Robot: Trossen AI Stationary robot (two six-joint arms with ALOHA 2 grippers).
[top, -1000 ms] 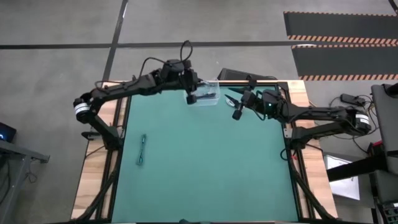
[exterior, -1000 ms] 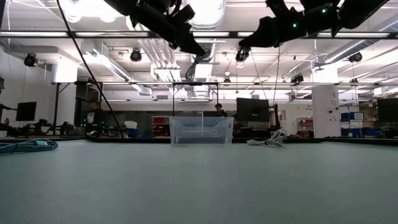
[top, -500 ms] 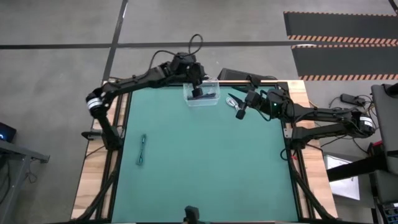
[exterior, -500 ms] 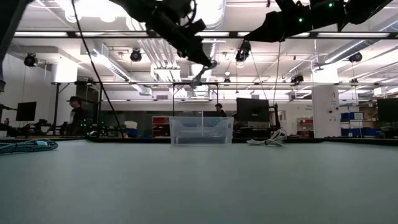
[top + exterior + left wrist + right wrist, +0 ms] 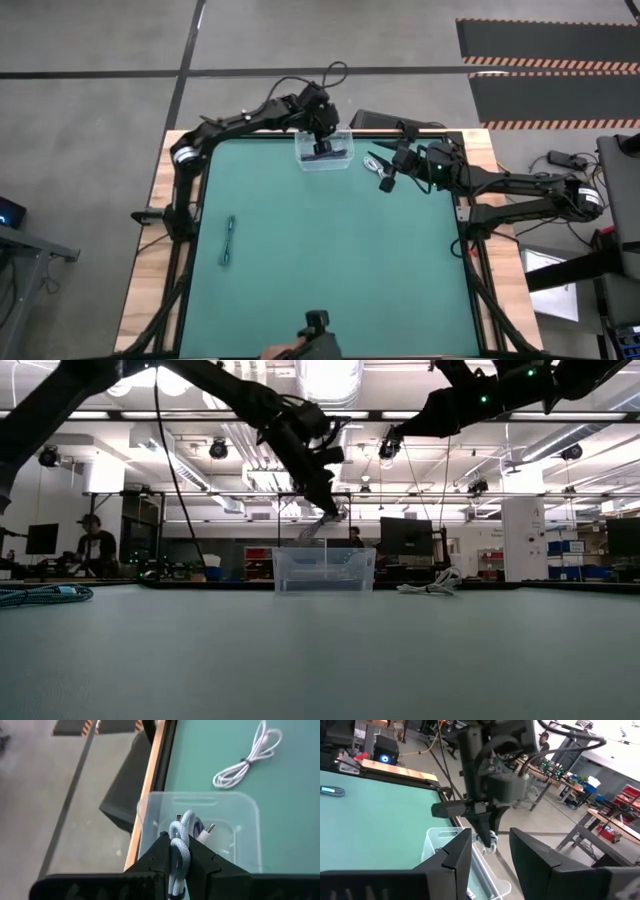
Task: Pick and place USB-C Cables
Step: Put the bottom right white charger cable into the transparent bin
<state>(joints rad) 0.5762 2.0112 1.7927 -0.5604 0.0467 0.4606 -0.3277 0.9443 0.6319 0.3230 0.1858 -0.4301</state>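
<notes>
My left gripper (image 5: pixel 322 148) is shut on a pale blue braided USB-C cable bundle (image 5: pixel 181 837) and hovers over the clear plastic bin (image 5: pixel 240 820) at the table's far edge. The low view shows the same gripper (image 5: pixel 326 520) just above the bin's rim (image 5: pixel 323 552). A white cable (image 5: pixel 375 162) lies flat on the green mat to the right of the bin. The teal cable (image 5: pixel 229 240) lies near the table's left edge. My right gripper (image 5: pixel 385 180) is open, raised above the mat beside the white cable. No black cable shows plainly. My left gripper pinches the braided bundle's middle (image 5: pixel 179 851) between its two fingers, slanting down from above. Loops of the bundle (image 5: pixel 187 820) stick out past the fingertips. The bundle is lifted clear and hangs over the bin's opening (image 5: pixel 318 535).
The bin stands at the mat's far edge, with a dark flat object (image 5: pixel 375 120) behind it. The mat's wide middle (image 5: pixel 330 260) holds only the teal cable. A dark device and a hand (image 5: pixel 310 340) show at the near edge. People stand in the room beyond (image 5: pixel 92 545).
My left gripper, shut on the pale blue bundle, has moved toward the table's far edge and right, over the bin, and come down close to its rim. My right gripper has hardly moved. The device and hand have appeared at the near edge.
</notes>
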